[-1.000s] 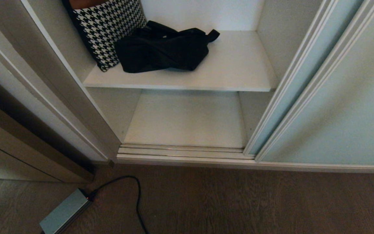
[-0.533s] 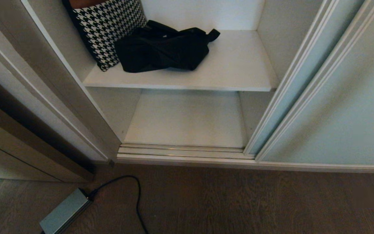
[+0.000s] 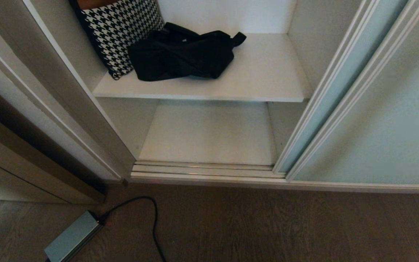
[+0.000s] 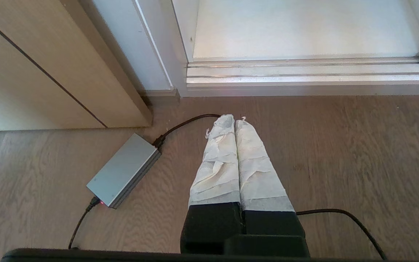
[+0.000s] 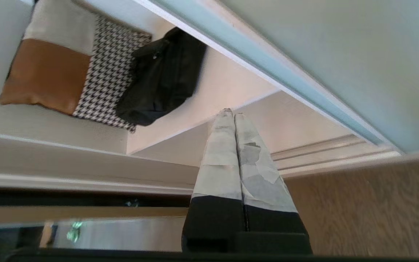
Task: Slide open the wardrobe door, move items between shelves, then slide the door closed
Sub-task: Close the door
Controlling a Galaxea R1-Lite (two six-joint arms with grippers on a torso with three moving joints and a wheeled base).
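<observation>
1. On the upper shelf point(image 3: 260, 72), toward its left, the black bag point(image 3: 180, 54) lies slumped, touching a houndstooth cushion point(image 3: 118, 29) that leans against the left wall.
2. Below it, the lower shelf point(image 3: 209, 134) is bare.
3. To the right, the sliding wardrobe door point(image 3: 384, 120) stands pushed aside, leaving the compartment open.
4. Near the floor point(image 4: 340, 145), the left gripper point(image 4: 235, 122) hangs with its taped fingers pressed together, holding nothing, beside a grey power brick point(image 4: 124, 169) and its cable point(image 4: 184, 125).
5. Out front of the opening, the right gripper point(image 5: 233, 113) points toward the shelves, fingers closed on nothing, well apart from the bag.
</observation>
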